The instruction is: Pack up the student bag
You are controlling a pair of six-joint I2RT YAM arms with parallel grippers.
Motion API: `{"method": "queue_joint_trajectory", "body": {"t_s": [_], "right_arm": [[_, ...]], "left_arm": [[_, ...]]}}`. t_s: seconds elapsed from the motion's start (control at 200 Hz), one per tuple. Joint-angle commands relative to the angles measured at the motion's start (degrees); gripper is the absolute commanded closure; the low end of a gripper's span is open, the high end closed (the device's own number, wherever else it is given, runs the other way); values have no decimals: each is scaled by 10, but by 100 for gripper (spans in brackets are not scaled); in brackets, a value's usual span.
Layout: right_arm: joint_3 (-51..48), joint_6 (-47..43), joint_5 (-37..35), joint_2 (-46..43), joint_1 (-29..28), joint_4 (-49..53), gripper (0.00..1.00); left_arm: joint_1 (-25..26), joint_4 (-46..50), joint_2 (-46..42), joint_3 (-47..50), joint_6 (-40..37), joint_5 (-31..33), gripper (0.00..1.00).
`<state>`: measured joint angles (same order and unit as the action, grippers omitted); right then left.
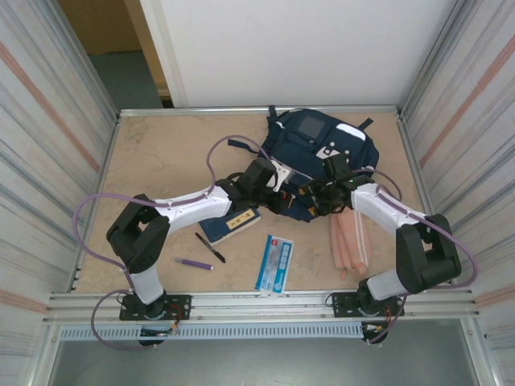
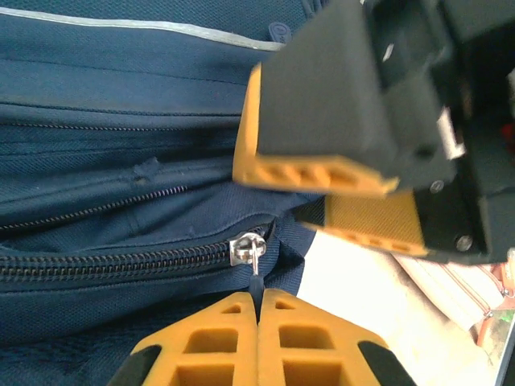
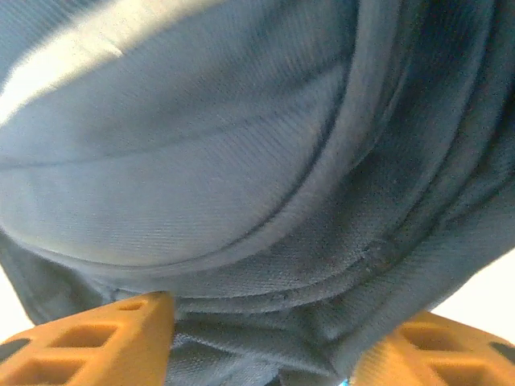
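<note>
Two claws are sitting at the near edge of the student bag (image 1: 318, 145), which is lying flat toward the far side of the bench (image 1: 161, 161), right of its middle. You are looking at a navy-blue fabric backpack. A grey square panel (image 1: 308, 125) and a white patch (image 1: 352, 131) are showing on its upper face, and dark straps (image 1: 241, 145) are trailing off its left corner.

In your left wrist view the bag is showing a pale reflective stripe (image 2: 121, 22) along the top, rows of stitched seams, and a dark zipper (image 2: 105, 261) running in from the left. Your left claw (image 2: 257, 304) is clenching the silver zipper pull (image 2: 251, 251), its orange fingers pressing together on the tab. Your right claw (image 2: 346, 201) is hanging just above and to the right of it, close beside.

In the right wrist view the right claw's fingers (image 3: 96, 338) are standing spread apart, released, with folds of the bag's navy cloth bulging down between them. You cannot tell whether either finger is pressing the cloth.
</note>
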<state>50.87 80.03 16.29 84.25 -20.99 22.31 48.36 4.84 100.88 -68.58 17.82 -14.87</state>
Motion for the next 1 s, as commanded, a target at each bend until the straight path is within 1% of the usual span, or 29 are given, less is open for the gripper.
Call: {"method": "queue_joint_trajectory", "body": {"t_s": [0.0,0.06,0.08,0.135,0.175,0.215,0.276,0.341,0.451,0.511,0.586,0.636,0.682,0.752,0.827,0.902,0.997], "right_arm": [[20,22,-7,25,-13,3,52],[18,23,-2,30,-10,5,53],[18,23,-3,30,-10,7,56],[18,17,-11,25,-7,10,65],[19,10,-19,21,-9,14,75],[21,0,-28,17,-7,19,83],[22,-19,-40,10,-1,25,93],[23,-43,-48,-1,10,30,100],[41,-103,-41,-23,26,35,100],[71,-177,-30,-25,30,51,100],[144,-279,-31,-9,31,114,100],[171,-327,-29,-1,34,130,100],[181,-358,-12,3,44,131,100],[180,-381,24,12,72,124,100],[179,-397,49,25,103,123,100],[179,-408,70,42,127,124,100],[185,-420,96,59,148,125,100]], "left_arm": [[-2,-46,-15,1,0,-8,100],[-9,-48,-19,10,6,-6,100],[-10,-45,-19,10,6,-6,100],[-16,-36,-20,11,4,-4,100],[-17,-34,-20,13,1,-4,100],[-17,-35,-21,17,-4,-1,100],[-18,-32,-22,17,-10,5,100],[-19,-22,-23,17,-17,15,100],[-36,-22,-26,34,-26,38,100],[-58,-31,-27,48,-23,31,100],[-92,-26,-24,57,-8,20,100],[-112,-19,-27,62,0,20,100],[-130,-26,-28,71,5,20,100],[-154,-34,-26,78,8,12,100],[-169,-19,-21,68,2,-3,100],[-166,-11,-20,60,-18,-15,100],[-148,-13,-19,57,-35,-19,100]]}}
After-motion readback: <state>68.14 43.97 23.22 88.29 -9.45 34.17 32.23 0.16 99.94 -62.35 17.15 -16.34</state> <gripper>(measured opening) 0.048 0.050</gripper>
